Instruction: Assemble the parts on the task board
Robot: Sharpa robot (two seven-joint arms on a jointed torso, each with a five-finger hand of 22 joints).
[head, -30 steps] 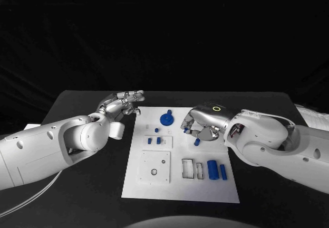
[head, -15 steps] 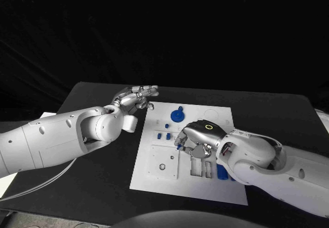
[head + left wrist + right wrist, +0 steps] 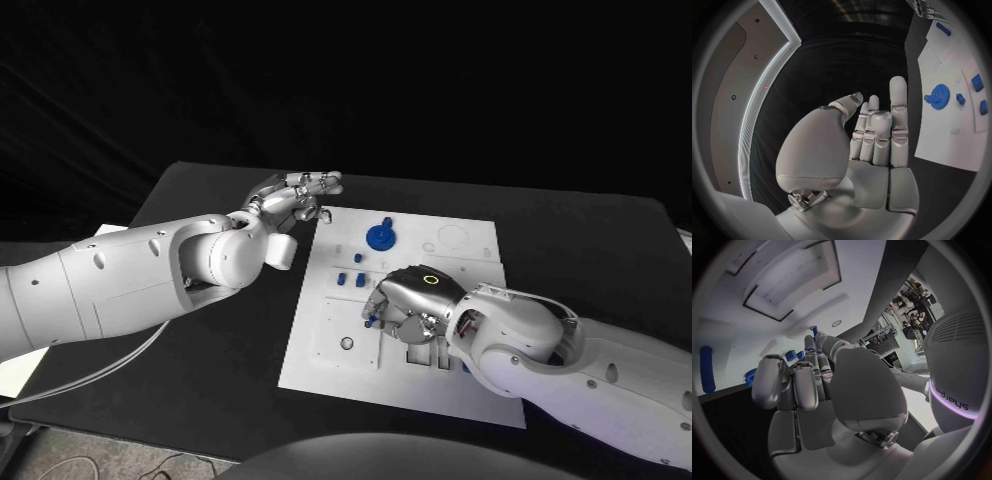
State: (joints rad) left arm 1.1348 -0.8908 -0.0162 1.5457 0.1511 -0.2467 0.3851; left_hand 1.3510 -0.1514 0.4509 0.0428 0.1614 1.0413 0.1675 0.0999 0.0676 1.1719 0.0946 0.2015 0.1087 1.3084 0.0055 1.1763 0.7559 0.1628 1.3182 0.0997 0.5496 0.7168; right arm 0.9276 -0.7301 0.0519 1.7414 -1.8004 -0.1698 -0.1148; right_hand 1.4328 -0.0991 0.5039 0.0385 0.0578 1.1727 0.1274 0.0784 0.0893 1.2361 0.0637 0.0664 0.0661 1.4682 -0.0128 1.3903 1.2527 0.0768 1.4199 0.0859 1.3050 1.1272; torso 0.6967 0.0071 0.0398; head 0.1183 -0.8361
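The white task board (image 3: 325, 360) lies mid-table. My right hand (image 3: 408, 305) hovers low over the board's middle and pinches a small blue peg (image 3: 372, 320); the peg's tip (image 3: 814, 330) shows between the fingertips in the right wrist view. A blue gear (image 3: 381, 236) stands at the board's far end, with small blue pieces (image 3: 343, 280) just nearer. My left hand (image 3: 296, 195) is raised beside the board's far left corner, fingers extended and holding nothing. The left wrist view shows that hand (image 3: 873, 135) and the gear (image 3: 940, 95).
A square recessed plate with a small hole (image 3: 346, 344) sits at the board's near left. A blue cylinder (image 3: 706, 369) lies on the board near the right arm. Black table (image 3: 202, 200) surrounds the board. A white sheet (image 3: 18, 372) lies off the table's left edge.
The camera has shifted. My right hand has carried the blue peg from the board's right-middle toward its near centre, by the square plate. The left hand keeps its pose.
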